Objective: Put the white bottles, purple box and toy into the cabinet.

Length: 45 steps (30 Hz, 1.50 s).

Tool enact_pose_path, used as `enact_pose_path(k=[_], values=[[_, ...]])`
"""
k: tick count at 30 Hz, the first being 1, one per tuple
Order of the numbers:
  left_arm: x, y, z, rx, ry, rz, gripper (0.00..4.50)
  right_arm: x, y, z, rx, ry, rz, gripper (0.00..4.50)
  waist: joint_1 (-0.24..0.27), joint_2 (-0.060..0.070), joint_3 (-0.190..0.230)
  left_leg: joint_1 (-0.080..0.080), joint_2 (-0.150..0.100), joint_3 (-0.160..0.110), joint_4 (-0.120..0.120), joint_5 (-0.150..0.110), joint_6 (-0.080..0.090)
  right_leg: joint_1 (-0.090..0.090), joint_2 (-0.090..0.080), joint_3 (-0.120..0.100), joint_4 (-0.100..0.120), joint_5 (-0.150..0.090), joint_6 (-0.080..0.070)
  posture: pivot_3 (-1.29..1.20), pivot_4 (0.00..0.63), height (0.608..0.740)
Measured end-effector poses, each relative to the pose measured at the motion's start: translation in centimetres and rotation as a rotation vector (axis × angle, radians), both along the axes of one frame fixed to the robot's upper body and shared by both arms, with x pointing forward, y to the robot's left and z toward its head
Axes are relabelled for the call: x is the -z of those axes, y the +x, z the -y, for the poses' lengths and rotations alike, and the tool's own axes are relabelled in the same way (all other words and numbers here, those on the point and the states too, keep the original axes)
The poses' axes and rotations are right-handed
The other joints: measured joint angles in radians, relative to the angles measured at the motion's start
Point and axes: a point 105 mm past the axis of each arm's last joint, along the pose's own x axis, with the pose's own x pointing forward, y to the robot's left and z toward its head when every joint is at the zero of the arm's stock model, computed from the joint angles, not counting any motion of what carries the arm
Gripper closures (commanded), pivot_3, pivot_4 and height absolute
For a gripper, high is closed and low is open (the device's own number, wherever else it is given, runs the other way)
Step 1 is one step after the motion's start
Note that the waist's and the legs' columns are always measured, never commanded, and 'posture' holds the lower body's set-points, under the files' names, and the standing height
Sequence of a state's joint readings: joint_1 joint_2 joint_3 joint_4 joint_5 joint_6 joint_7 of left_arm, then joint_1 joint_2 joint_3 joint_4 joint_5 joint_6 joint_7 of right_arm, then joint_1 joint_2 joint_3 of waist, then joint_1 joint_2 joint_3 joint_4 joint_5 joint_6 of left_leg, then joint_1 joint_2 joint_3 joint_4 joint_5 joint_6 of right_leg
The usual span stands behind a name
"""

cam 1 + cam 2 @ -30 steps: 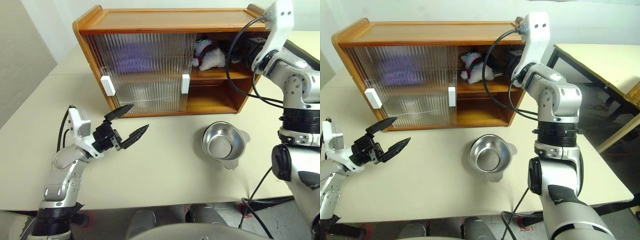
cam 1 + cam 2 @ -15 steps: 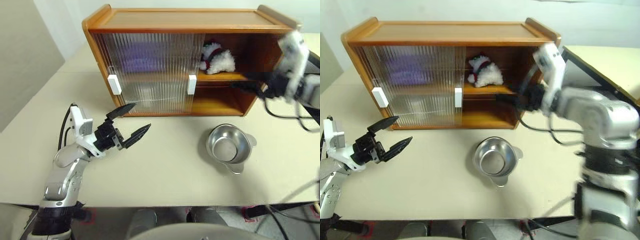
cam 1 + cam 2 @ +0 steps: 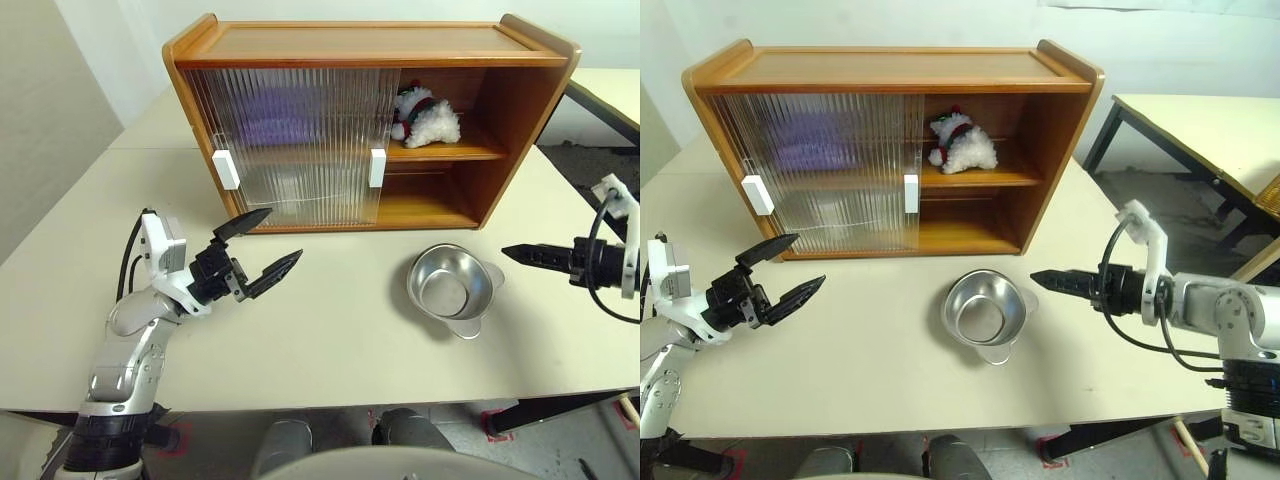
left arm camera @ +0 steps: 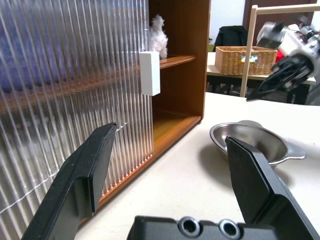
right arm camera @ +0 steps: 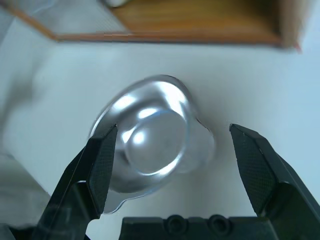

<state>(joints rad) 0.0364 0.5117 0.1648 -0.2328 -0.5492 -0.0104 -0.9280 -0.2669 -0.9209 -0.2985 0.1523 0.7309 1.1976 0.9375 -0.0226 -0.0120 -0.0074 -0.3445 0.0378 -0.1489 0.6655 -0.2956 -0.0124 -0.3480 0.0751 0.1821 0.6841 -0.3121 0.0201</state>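
Observation:
The wooden cabinet (image 3: pixel 360 42) stands at the back of the table, both ribbed sliding doors (image 3: pixel 300 150) covering its left part. In the uncovered right part, the white fluffy toy (image 3: pixel 425 117) lies on the upper shelf. A purple blur behind the doors is the purple box (image 3: pixel 283 126). The white bottles are hidden. My left gripper (image 3: pixel 284 233) hovers open and empty in front of the doors. My right gripper (image 3: pixel 1033 276) is low over the table right of the metal bowl, pointing at it. Its fingers (image 5: pixel 100 165) stand wide apart, so it is open and empty.
A shiny metal bowl (image 3: pixel 452 285) sits on the table in front of the cabinet's uncovered side. The lower right shelf (image 3: pixel 430 205) is bare. A second table (image 3: pixel 1200 120) stands to the right across a gap, with a wicker basket (image 4: pixel 245 60) beyond.
My right arm has come away from the cabinet's upper shelf, down and to the right, and now sits beside the bowl. The toy stays on the shelf. The left arm is still.

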Motion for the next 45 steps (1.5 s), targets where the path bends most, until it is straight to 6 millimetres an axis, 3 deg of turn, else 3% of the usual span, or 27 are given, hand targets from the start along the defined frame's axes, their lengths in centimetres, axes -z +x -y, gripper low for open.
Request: enact_pose_path(k=[6, 16, 20, 29, 38, 45], values=[[0.1, -0.1, 0.2, 0.008, 0.002, -0.005, 0.00, 2.4, 0.2, 0.4, 0.135, 0.099, -0.090, 0.03, -0.001, 0.000, 0.000, 0.000, 0.000, 0.000, 0.000, 0.000, 0.000, 0.000, 0.000, 0.000, 0.000, 0.001, -0.001, -0.05, 0.004, 0.740], [0.2, -0.1, 0.2, 0.017, 0.005, -0.007, 0.00, 3.9, 0.0, -0.5, 0.188, 0.217, -0.211, 0.03, -0.002, 0.001, 0.000, -0.001, 0.000, 0.000, -0.001, 0.000, 0.001, 0.000, 0.000, 0.000, 0.000, 0.001, -0.001, -0.05, 0.002, 0.740], [0.2, -0.1, 0.2, 0.019, 0.007, -0.006, 0.00, 3.8, -0.6, -1.6, 0.145, 0.263, -0.246, 0.95, -0.002, 0.001, 0.000, -0.001, 0.000, 0.000, -0.001, 0.000, 0.001, 0.000, 0.000, 0.000, 0.000, 0.001, -0.001, -0.05, 0.003, 0.740], [0.2, -0.2, 0.2, 0.018, 0.010, -0.003, 0.00, 3.6, -0.7, -2.5, 0.122, 0.323, -0.252, 4.36, -0.002, 0.001, -0.001, 0.000, 0.000, 0.000, -0.001, 0.000, 0.001, 0.000, 0.001, 0.000, 0.000, 0.001, -0.001, -0.05, 0.005, 0.740], [0.2, -0.2, 0.2, 0.017, 0.013, -0.003, 0.00, 3.0, -0.4, -2.9, 0.113, 0.358, -0.219, 4.47, -0.002, 0.001, -0.001, 0.000, 0.000, 0.000, -0.001, 0.000, 0.001, 0.000, 0.001, 0.000, 0.000, 0.001, -0.002, -0.05, 0.009, 0.740], [0.1, -0.1, 0.2, 0.018, 0.020, -0.001, 0.00, 1.4, 0.9, -4.1, 0.143, 0.556, -0.178, 4.47, -0.007, 0.002, -0.001, 0.000, 0.000, 0.000, -0.001, 0.000, 0.001, -0.002, 0.001, 0.000, 0.000, 0.004, -0.008, -0.05, 0.010, 0.740]])
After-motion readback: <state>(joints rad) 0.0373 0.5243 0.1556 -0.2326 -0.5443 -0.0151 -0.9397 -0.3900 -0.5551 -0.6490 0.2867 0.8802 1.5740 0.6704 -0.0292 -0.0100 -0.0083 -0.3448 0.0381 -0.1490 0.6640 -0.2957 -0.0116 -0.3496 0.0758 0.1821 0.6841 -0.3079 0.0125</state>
